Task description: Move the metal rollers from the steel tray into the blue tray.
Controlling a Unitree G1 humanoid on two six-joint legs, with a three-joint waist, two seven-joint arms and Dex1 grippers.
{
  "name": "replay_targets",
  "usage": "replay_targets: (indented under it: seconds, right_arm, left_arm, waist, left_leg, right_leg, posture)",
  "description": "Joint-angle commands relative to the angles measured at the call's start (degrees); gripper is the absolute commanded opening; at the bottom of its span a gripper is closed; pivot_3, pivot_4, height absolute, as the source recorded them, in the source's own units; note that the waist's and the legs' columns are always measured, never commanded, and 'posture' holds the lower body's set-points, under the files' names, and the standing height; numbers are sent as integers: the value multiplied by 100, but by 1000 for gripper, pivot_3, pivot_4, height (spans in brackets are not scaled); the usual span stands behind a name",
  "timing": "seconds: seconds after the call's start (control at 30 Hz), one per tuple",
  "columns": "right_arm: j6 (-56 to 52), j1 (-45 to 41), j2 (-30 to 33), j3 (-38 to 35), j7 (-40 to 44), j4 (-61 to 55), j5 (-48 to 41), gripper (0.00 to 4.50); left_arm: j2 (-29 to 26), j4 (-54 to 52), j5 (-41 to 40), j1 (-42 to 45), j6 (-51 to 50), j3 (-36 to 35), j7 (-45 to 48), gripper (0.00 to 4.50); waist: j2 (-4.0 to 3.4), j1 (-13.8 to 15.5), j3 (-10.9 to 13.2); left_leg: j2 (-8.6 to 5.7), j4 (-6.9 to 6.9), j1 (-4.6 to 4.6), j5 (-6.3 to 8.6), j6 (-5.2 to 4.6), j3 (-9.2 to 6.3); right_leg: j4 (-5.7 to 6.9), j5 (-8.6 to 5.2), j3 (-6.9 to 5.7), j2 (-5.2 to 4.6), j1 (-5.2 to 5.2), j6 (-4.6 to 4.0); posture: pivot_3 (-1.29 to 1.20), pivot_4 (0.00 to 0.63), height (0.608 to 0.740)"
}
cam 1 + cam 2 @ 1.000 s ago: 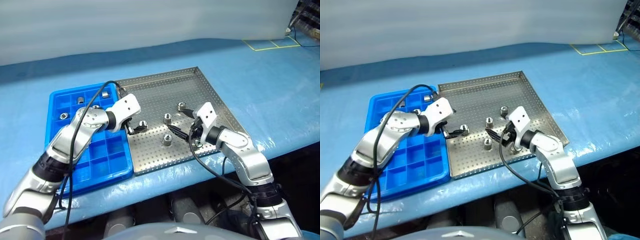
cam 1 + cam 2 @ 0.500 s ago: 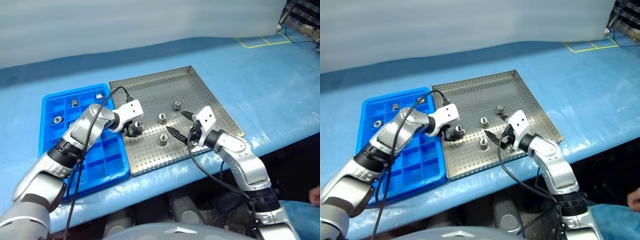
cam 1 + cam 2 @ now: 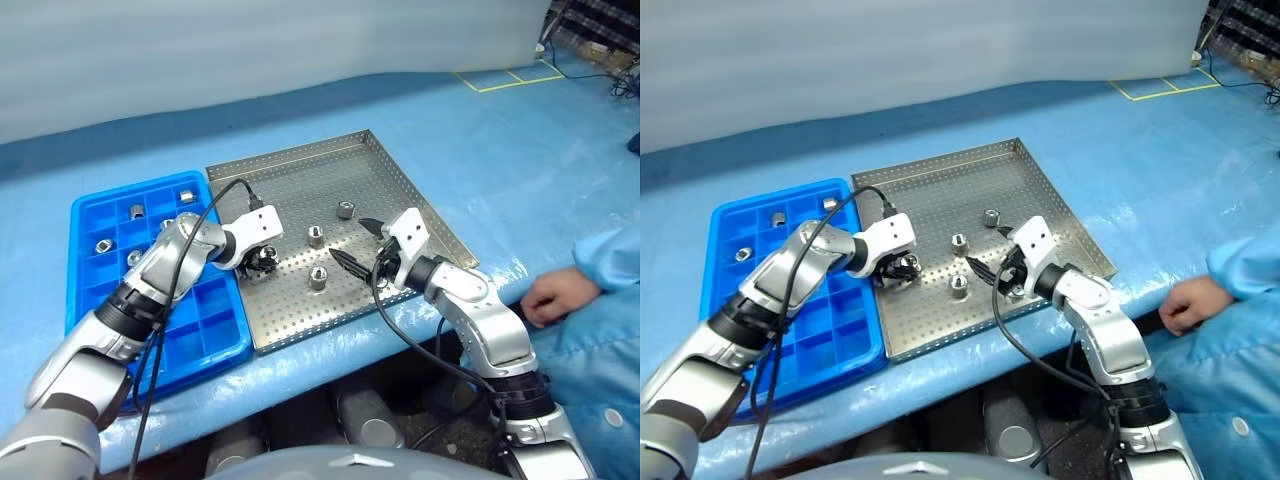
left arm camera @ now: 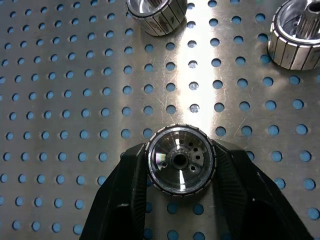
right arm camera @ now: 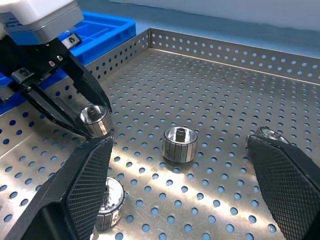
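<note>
Steel tray (image 3: 300,160) lies against the blue tray (image 3: 85,330) on the tabletop (image 3: 480,150). Left gripper (image 4: 181,165) is clamped on 1 metal roller (image 4: 181,159) near the steel tray's left rim; right gripper (image 3: 358,243) is spread wide beside 3 loose rollers (image 3: 317,237), open floor behind.

A table (image 3: 520,150) under a blue cover carries the blue tray (image 3: 80,300) beside the steel tray (image 3: 300,165), their edges touching.

I saw one shiny metal roller (image 4: 181,159) upright on the steel tray (image 3: 385,170), three others loose nearby, several already in the blue tray (image 3: 85,300).
</note>
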State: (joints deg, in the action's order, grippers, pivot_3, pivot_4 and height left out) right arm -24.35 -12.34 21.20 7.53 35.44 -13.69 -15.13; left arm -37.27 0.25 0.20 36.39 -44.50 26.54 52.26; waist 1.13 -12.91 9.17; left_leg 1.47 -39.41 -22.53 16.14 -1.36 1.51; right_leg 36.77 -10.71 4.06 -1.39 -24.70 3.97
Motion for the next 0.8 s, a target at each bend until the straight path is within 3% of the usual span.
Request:
replay_targets:
  seconds: [0.03,0.2,0.4,0.6,0.8]
  right_arm:
    - [-113,-120,-37,164,269,-26,-174,4500]
    - [-575,-226,54,311,560,-68,-356,4500]
    - [-956,-358,469,657,1071,-567,-433,4500]
    - [-871,-400,492,835,916,-652,-232,4500]
    - [-897,-389,384,761,826,-676,-320,4500]
  left_arm:
    - [3,-251,-139,-65,-73,-417,-72,1723]
    - [-3,-821,-656,-250,-270,-1118,-43,1723]
    - [91,-2492,-1435,-820,-770,-3095,-771,1723]
    - [423,-4064,-1022,-1750,-1780,-4825,-2383,1723]
    - [691,-5200,-705,-3020,-2577,-5309,-3115,1723]
  waist:
    - [0,-24,0]
    - [1,-17,1]
    - [2,29,3]
    - [4,140,3]
    - [23,447,1]
  left_leg:
    - [0,0,-1,0,0,0]
    - [0,-2,-5,-1,1,-1]
    - [7,-5,-12,0,1,-5]
    - [1,-6,-3,-1,2,-10]
    - [3,-13,-4,-2,4,-15]
  right_leg:
    - [3,-1,0,0,-2,-1]
    - [4,-1,0,-2,-5,-1]
    - [3,-2,-1,-10,-7,6]
    - [9,-4,-5,-5,-2,4]
    - [6,-2,-10,-9,4,5]
  posture:
    - [-235,150,740]
    - [-219,150,740]
    - [-182,150,740]
    - [-129,150,740]
    - [-44,150,740]
